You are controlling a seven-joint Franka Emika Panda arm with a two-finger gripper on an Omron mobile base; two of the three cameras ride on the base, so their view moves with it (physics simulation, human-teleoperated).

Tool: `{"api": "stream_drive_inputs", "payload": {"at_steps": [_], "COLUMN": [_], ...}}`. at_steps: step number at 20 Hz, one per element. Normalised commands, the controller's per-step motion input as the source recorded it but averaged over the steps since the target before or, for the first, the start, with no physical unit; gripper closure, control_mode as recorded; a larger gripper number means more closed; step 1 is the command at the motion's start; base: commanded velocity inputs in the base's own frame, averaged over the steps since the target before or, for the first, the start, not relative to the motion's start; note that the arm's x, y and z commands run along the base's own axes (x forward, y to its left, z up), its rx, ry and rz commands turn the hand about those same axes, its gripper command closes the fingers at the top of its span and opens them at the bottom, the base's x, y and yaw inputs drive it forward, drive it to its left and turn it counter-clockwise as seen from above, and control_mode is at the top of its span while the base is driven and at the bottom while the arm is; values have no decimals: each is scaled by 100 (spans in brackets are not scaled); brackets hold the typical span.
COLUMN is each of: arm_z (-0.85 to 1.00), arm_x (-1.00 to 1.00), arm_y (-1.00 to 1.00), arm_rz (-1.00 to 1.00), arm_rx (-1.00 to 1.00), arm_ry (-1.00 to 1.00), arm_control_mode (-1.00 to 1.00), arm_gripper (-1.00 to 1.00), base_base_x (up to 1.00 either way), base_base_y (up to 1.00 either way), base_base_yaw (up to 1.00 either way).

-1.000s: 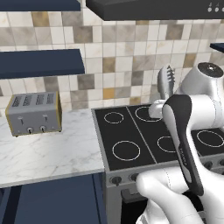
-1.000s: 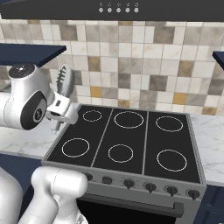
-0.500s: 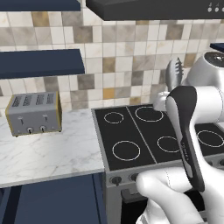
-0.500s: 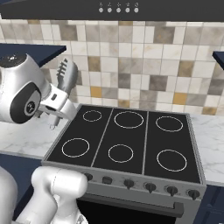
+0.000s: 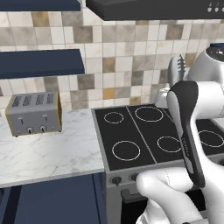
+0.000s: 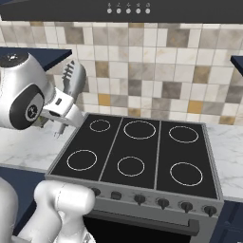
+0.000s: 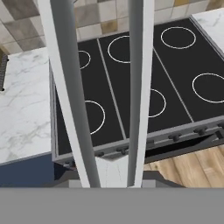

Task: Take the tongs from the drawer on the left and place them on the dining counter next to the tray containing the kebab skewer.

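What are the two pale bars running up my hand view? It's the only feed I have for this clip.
Observer: They are the two arms of the tongs. The right base view shows their scalloped tips pointing up in front of the tiled wall.
Operator: Is anything holding them?
Observer: Yes, the gripper is closed on their lower part.
Operator: Is anything on the worktop left of the stove?
Observer: In the left base view, a silver four-slot toaster stands on the marble worktop.
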Motion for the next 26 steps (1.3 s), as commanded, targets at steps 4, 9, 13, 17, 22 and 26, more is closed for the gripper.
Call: {"api": "stream_drive_inputs", "payload": {"at_steps": [4, 9, 13, 17, 22, 26], "arm_z": [0, 0, 0, 0, 0, 0], "arm_x": [0, 0, 0, 0, 0, 0], "arm_y": [0, 0, 0, 0, 0, 0], "arm_rz": [0, 0, 0, 0, 0, 0], "arm_rx": [0, 0, 0, 0, 0, 0], "arm_ry": [0, 0, 0, 0, 0, 0], "arm_control_mode": [100, 100, 100, 100, 100, 100], "arm_gripper": [100, 100, 100, 100, 100, 100], "base_base_x": [-3, -46, -83, -77, -54, -42], "base_base_y": [-10, -18, -36, -48, -86, -91], "base_base_yaw": [0, -12, -33, -38, -52, -58]}}
